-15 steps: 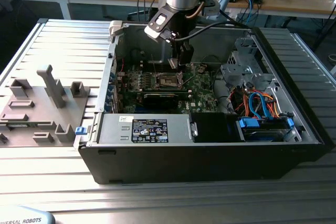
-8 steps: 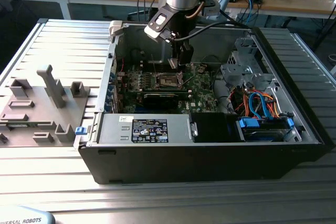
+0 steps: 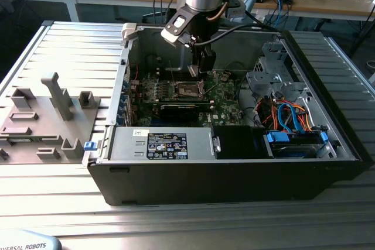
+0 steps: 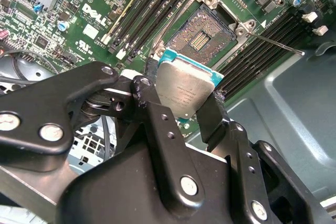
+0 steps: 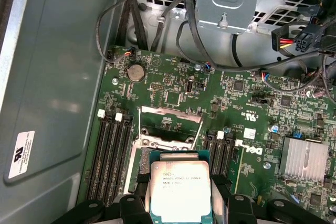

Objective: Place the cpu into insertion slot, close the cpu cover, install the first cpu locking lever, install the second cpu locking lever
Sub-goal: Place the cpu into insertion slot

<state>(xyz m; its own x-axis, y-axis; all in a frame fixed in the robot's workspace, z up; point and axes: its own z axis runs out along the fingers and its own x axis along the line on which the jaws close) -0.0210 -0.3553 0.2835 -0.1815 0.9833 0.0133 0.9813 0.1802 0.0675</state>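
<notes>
My gripper (image 4: 181,97) is shut on the cpu (image 4: 184,83), a small square chip with a silvery top and a teal rim, pinched by two opposite edges between the black fingers (image 4: 145,86). In the first wrist view the cpu (image 5: 180,190) hangs just above the green board, overlapping one edge of the insertion slot (image 5: 143,156). The second wrist view shows the insertion slot (image 4: 202,31) bare, its pin field exposed, a short way from the chip. The cpu cover (image 5: 173,112) stands swung open beyond the slot. A thin locking lever (image 4: 275,43) sticks out, unlatched. In the exterior view the gripper (image 3: 205,69) reaches down inside the case over the slot (image 3: 188,90).
The open computer case (image 3: 234,174) lies on a slatted metal table. Black memory slots (image 5: 113,156) flank the socket on both sides. A heatsink (image 5: 307,161), a metal drive cage (image 3: 275,74), loose cables (image 5: 210,51) and the power supply (image 3: 161,144) crowd the case. Grey fixtures (image 3: 55,95) stand at the exterior view's left.
</notes>
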